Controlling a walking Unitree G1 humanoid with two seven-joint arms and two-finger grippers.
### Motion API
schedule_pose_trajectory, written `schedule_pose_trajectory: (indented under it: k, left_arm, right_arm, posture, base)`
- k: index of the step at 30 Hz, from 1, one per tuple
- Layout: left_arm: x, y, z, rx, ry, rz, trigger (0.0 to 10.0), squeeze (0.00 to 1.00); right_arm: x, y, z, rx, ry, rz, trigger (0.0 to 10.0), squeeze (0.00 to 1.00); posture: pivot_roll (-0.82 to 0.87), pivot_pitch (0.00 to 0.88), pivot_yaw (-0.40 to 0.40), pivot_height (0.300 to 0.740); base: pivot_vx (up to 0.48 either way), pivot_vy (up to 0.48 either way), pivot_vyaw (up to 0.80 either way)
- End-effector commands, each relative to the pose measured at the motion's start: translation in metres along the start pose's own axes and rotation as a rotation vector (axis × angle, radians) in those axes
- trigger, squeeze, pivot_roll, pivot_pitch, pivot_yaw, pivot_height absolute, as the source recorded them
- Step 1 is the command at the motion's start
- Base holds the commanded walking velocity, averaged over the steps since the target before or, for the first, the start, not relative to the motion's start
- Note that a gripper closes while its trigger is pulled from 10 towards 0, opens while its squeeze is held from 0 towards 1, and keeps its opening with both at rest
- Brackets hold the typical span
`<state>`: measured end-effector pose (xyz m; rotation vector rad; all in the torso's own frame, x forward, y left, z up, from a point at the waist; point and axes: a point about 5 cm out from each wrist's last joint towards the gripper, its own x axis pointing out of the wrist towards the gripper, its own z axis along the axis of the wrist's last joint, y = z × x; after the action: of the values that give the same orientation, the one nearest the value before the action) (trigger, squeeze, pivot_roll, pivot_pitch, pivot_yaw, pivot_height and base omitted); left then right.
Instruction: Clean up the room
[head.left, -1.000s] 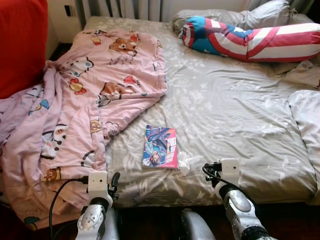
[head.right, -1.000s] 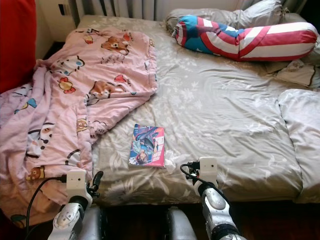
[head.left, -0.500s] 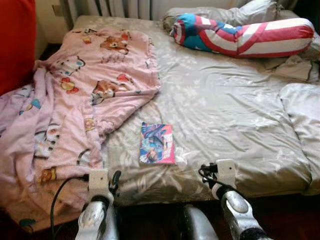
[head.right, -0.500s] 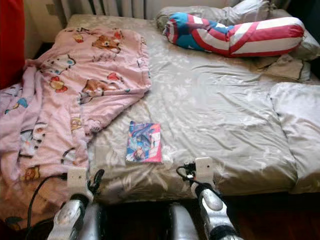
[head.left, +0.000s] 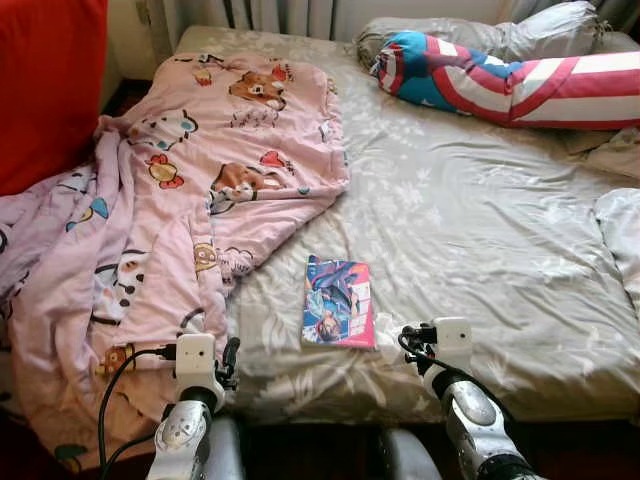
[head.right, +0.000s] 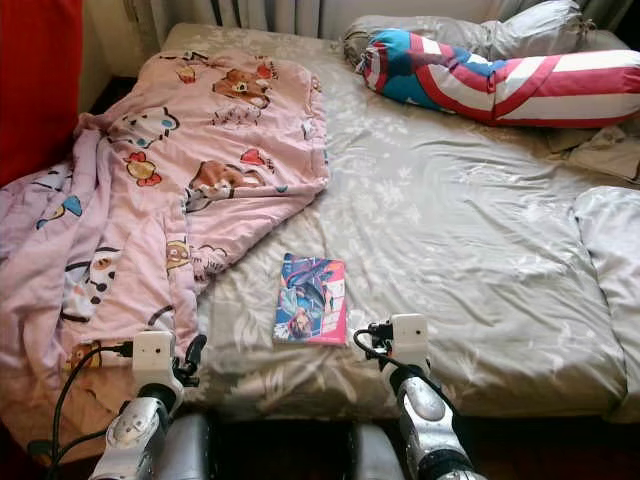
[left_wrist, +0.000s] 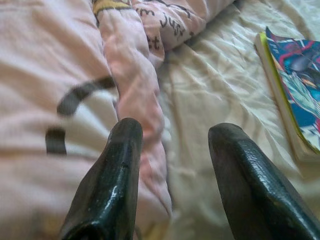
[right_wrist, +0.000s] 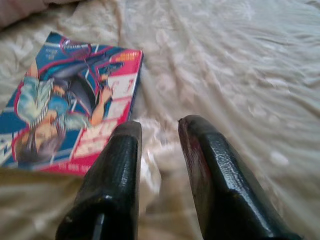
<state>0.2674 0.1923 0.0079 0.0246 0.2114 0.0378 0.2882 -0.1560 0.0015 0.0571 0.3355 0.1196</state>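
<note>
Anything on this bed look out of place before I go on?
Yes. A comic book lies loose on the grey sheet near the front edge. The pink cartoon blanket is rumpled and slides off the robot's left side. A small white crumpled scrap sits beside the book.

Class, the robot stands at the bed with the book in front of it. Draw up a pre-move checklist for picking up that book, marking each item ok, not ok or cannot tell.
1. Book fully in sight, lying flat on the grey sheet: ok.
2. Nothing lying on the book; the pink blanket ends beside it, not over it: ok.
3. Right end effector open, holding nothing: ok.
4. Right end effector lined up on the book: not ok; it points at the sheet just off the book's edge.
5. Left end effector open, free, over the blanket's edge: ok.
6. Small white crumpled thing by the book's corner, out of the grasp path: cannot tell.
</note>
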Motion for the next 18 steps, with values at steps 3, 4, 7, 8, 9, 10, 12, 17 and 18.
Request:
schedule_pose_trajectory:
  k: [3,4,7,8,9,10,12,17,18]
  left_arm:
    - [-0.0016,-0.0052,-0.005,0.001,0.024,-0.015,10.0,0.0]
    - [-0.0017,-0.0053,-0.0051,0.004,0.024,-0.015,10.0,0.0]
    - [-0.0018,-0.0053,-0.0048,0.003,0.021,-0.013,10.0,0.0]
    - [-0.0018,-0.0053,-0.0048,0.003,0.02,-0.012,10.0,0.0]
    - [-0.0018,-0.0053,-0.0048,0.003,0.02,-0.012,10.0,0.0]
    - [-0.0017,-0.0053,-0.0047,0.003,0.02,-0.011,10.0,0.0]
    - [-0.0015,-0.0055,-0.0044,0.0,0.019,-0.012,10.0,0.0]
    - [-0.0015,-0.0081,-0.0043,0.001,0.021,-0.026,10.0,0.0]
    - [-0.0016,-0.0082,-0.0042,0.0,0.02,-0.026,10.0,0.0]
  right_arm:
    - [-0.003,-0.007,-0.0047,0.011,0.023,-0.019,10.0,0.0]
    - [-0.003,-0.0054,-0.0053,-0.007,0.028,-0.007,10.0,0.0]
    - [-0.0032,-0.0024,-0.0069,-0.046,0.038,0.011,10.0,0.0]
    - [-0.0033,-0.0021,-0.0072,-0.046,0.038,0.012,10.0,0.0]
    - [-0.0033,-0.0021,-0.0072,-0.046,0.038,0.012,10.0,0.0]
    - [-0.0034,-0.0021,-0.0077,-0.04,0.041,0.01,10.0,0.0]
    - [-0.0037,-0.0024,-0.0099,-0.02,0.058,0.007,10.0,0.0]
    - [-0.0043,-0.0025,-0.0134,0.056,0.079,0.01,10.0,1.0]
    - [-0.0039,-0.0023,-0.0136,0.073,0.084,0.011,10.0,1.0]
  posture:
    - [-0.12,0.149,-0.125,0.603]
    - [-0.12,0.149,-0.126,0.603]
    - [-0.12,0.15,-0.126,0.603]
    - [-0.12,0.15,-0.126,0.603]
    - [-0.12,0.15,-0.126,0.603]
    - [-0.12,0.15,-0.126,0.603]
    - [-0.12,0.152,-0.126,0.603]
    - [-0.12,0.156,-0.125,0.603]
    - [-0.11,0.159,-0.124,0.603]
  base:
    - [0.406,0.0,0.0]
    - [0.409,0.0,0.0]
    - [0.4,0.0,0.0]
    - [0.386,0.0,0.0]
    - [0.386,0.0,0.0]
    - [0.307,0.0,0.0]
    - [0.0,0.0,0.0]
    - [0.0,0.0,0.0]
    - [0.0,0.0,0.0]
